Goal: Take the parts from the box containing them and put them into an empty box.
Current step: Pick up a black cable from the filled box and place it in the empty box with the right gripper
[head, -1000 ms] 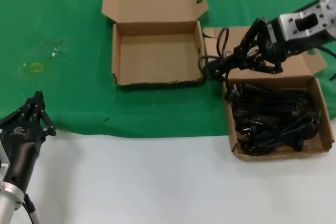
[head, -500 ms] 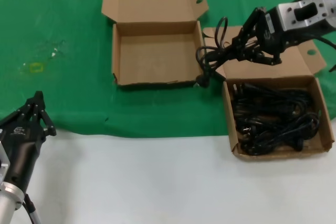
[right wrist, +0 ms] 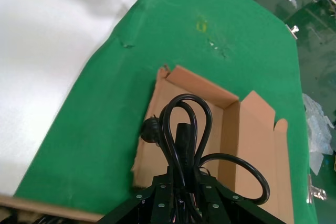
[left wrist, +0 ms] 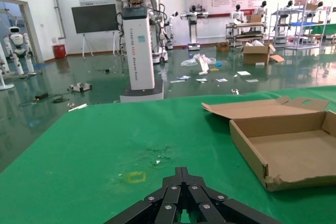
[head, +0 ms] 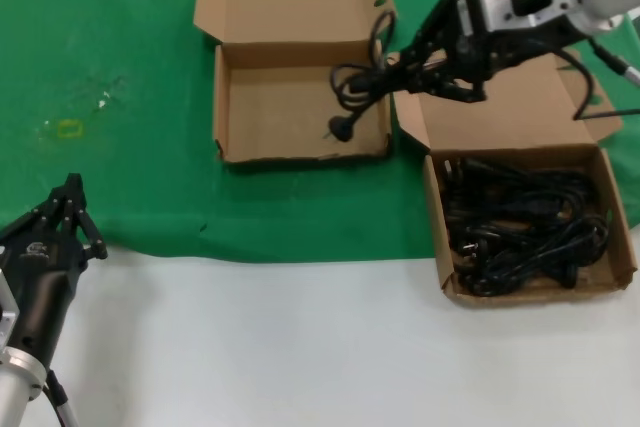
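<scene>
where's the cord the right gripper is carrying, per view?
Head: cord hangs from the right gripper over the empty box, right side.
Left wrist: not in it.
Right wrist: cord, lower centre.
Shared landmark: the empty box.

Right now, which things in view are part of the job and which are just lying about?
Job:
- cord held by the right pincer
- remaining cords
- full box
- empty box

Lying about:
- yellow mark on the green cloth
- left pincer, parked
</scene>
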Robot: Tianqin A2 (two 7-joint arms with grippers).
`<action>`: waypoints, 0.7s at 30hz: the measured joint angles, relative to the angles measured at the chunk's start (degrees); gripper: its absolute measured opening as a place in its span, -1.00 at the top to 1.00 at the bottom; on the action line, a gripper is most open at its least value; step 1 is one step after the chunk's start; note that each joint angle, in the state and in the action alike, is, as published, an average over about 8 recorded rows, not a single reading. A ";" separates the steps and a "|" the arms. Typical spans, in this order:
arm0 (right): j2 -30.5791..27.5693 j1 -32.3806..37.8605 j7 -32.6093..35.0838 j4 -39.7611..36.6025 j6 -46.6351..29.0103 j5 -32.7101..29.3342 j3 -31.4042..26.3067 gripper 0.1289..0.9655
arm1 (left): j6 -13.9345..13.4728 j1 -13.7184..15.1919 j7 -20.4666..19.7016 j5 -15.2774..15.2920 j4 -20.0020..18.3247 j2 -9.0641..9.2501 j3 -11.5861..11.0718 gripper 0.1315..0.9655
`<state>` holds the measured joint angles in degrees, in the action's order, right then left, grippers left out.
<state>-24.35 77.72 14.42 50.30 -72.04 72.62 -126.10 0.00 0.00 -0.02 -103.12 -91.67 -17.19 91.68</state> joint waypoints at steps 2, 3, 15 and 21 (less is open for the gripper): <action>1.38 0.54 0.72 -2.14 0.86 0.07 -0.08 0.81 | 0.00 0.00 0.00 0.00 0.00 0.00 0.00 0.97; 2.10 0.81 1.13 -3.29 1.32 0.13 -0.10 0.81 | 0.00 0.00 0.00 0.00 0.00 0.00 0.00 0.97; 11.34 5.19 9.43 -21.28 7.06 1.42 0.38 0.81 | 0.00 0.00 0.00 0.00 0.00 0.00 0.00 0.97; 16.48 8.91 16.49 -34.24 10.84 2.59 1.80 0.81 | 0.00 0.00 0.00 0.00 0.00 0.00 0.00 0.97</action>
<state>-7.87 86.63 30.91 16.06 -61.20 75.22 -124.30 0.00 0.00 -0.02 -103.12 -91.67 -17.19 91.68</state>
